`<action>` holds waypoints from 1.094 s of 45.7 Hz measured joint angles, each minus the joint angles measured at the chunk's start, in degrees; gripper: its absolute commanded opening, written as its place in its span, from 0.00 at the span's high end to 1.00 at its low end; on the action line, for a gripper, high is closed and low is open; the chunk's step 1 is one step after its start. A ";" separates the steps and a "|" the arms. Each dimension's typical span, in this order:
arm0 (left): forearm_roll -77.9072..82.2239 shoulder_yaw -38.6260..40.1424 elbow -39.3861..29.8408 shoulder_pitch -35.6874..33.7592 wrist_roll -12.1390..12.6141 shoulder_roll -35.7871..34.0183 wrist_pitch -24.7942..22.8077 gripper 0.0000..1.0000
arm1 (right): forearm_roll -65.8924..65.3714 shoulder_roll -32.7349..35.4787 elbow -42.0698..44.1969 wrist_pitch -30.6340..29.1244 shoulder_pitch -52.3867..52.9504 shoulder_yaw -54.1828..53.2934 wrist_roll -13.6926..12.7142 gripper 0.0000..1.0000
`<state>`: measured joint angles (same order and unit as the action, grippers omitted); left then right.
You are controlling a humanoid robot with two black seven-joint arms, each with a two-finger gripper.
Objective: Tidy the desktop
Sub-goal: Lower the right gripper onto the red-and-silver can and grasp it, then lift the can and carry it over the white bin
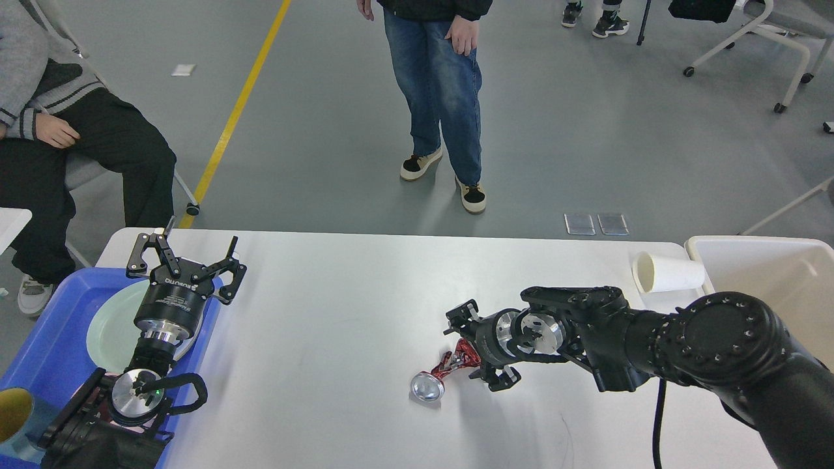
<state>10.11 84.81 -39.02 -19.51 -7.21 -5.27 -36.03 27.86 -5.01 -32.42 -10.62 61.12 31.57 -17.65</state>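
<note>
The desktop [326, 312] is a wide white-grey tabletop. A crushed red can [438, 378] lies on it right of centre, silver end facing me. My right gripper [472, 350] comes in from the right, low over the table, open, with one finger on each side of the can's red end. Whether the fingers touch the can I cannot tell. My left gripper [186, 257] stands open and empty above the left part of the table, over the edge of a blue tray [45, 345].
A pale green plate [107, 329] lies in the blue tray, with a yellow cup [12, 412] at its near corner. A white paper cup [668, 272] lies on its side at the back right, beside a cream bin [775, 260]. People stand and sit beyond the table.
</note>
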 measured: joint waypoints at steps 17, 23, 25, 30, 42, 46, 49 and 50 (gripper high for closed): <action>0.00 0.00 0.00 0.00 0.00 0.00 0.00 0.04 | -0.07 0.48 0.67 0.49 -0.30 -0.16 0.08 0.73; 0.00 0.00 0.00 0.00 0.00 0.00 0.00 0.04 | -0.08 0.75 0.01 0.51 -0.17 -0.12 0.08 1.00; 0.00 0.00 0.00 0.00 0.00 0.00 0.00 0.04 | -0.07 0.86 -0.38 0.51 0.12 -0.09 0.01 1.00; 0.00 0.00 0.00 0.00 0.00 -0.01 0.00 0.04 | -0.06 2.74 -3.19 0.45 1.43 0.10 -0.17 1.00; 0.00 0.00 0.00 0.00 0.00 0.00 0.00 0.04 | -0.06 11.52 -19.80 0.30 14.72 5.55 -0.31 1.00; 0.00 0.00 0.00 0.00 0.00 0.00 0.00 0.04 | -0.11 12.80 -25.50 -0.33 21.37 12.22 -0.24 1.00; -0.01 0.00 0.00 0.00 0.00 0.00 0.00 0.04 | -0.41 13.21 -29.90 -0.82 26.22 17.25 -0.12 1.00; 0.00 0.00 0.00 0.00 0.00 0.00 0.00 0.04 | -0.68 13.40 -31.26 -1.09 27.69 18.61 -0.09 1.00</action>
<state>10.11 84.81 -39.02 -19.51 -7.20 -5.27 -36.03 27.18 8.39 -63.68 -11.71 88.81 50.18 -17.74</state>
